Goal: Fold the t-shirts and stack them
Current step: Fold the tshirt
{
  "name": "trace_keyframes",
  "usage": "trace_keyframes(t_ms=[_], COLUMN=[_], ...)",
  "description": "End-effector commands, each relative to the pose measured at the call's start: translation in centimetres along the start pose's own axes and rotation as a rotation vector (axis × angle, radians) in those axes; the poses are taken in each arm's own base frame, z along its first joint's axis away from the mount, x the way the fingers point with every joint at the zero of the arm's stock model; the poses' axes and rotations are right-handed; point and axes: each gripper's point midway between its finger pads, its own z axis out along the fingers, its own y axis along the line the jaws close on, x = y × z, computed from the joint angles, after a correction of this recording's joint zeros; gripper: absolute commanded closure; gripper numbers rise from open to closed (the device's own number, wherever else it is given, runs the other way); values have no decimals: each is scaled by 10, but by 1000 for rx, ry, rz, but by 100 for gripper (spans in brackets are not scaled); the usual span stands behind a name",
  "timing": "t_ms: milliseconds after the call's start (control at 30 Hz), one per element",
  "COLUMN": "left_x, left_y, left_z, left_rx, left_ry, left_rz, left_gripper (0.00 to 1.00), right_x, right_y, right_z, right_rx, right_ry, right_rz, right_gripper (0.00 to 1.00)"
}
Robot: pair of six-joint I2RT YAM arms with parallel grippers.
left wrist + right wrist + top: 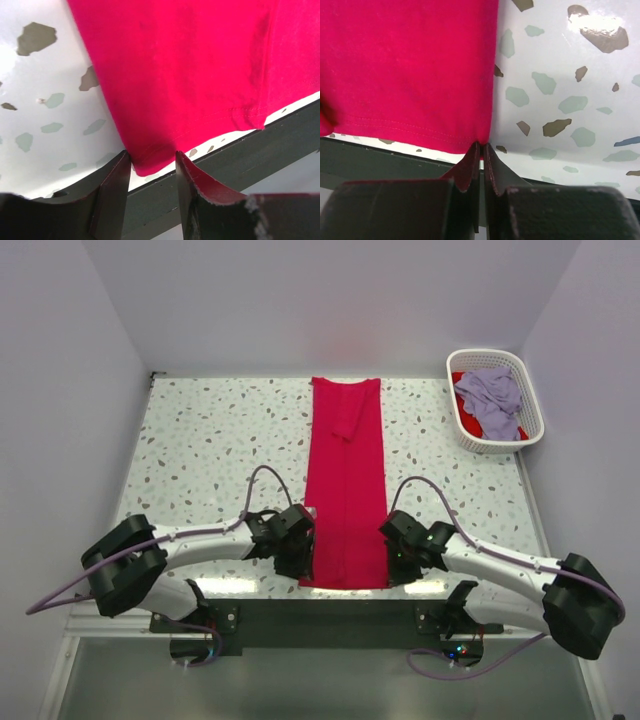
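A crimson red t-shirt (345,480) lies folded into a long narrow strip down the middle of the speckled table, from the far edge to the near edge. My left gripper (303,560) is at its near left corner. In the left wrist view that gripper (152,156) stands open, with the corner of the t-shirt (190,75) between its fingertips. My right gripper (393,562) is at the near right corner. In the right wrist view the right gripper (482,145) is shut, pinching the hem corner of the t-shirt (410,65).
A white slotted basket (535,410) stands at the far right, holding a pale lavender t-shirt (490,392) over more red cloth (497,425). The table's dark front edge (250,145) runs just below the shirt's hem. Walls close in the table on three sides.
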Motion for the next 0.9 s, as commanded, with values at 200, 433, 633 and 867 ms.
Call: trace_keyframes(t_ms=[200, 433, 633, 867], left_x=[2, 5, 2, 26], left_y=[-6, 3, 13, 11], left_z=[7, -1, -6, -13], left_rx=[-26, -85, -135, -129], left_ry=[26, 30, 5, 69], left_rz=[11, 4, -3, 27], left_gripper=[66, 71, 92, 100], right_x=[10, 11, 14, 29], right_y=[-8, -9, -11, 1], right_z=[7, 6, 4, -20], right_rx=[17, 19, 21, -61], right_ry=[37, 39, 48, 135], right_rz=[-21, -29, -39, -89], right_gripper=[100, 100, 100, 100])
